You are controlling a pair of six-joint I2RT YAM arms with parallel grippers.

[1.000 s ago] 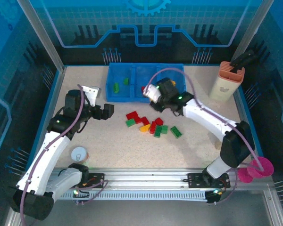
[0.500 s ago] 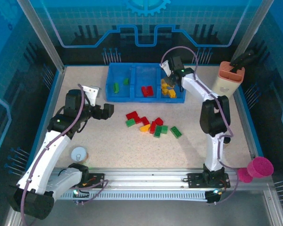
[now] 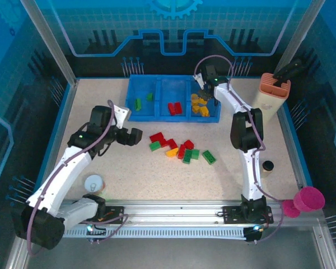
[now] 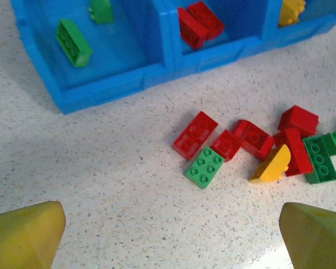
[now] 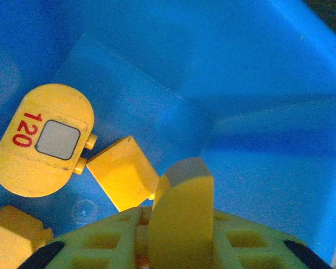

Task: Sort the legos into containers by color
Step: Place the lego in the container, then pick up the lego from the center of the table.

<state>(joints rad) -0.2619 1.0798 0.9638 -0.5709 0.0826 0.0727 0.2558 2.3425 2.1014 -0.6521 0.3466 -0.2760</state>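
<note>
Over the far right compartment of a blue tray, the right fingers hang low. They appear closed on a yellow brick, which stands upright between them just above the compartment floor. Other yellow pieces lie there, one rounded and marked 120, so this looks like the moment before release into the matching colour.

The tray sits at the back of the desk. Its left compartment holds two green bricks and its middle one holds red bricks. Each colour has its own section, which suggests the sort is well begun but not finished.

Nearer the arms, a cluster of loose bricks lies on the desk, mostly red and green, with one yellow-orange piece among them.

The left fingers hover just left of that cluster, spread wide and holding nothing. They probably wait there, facing the red and green bricks, ready to take one once the right arm clears the tray.
</note>
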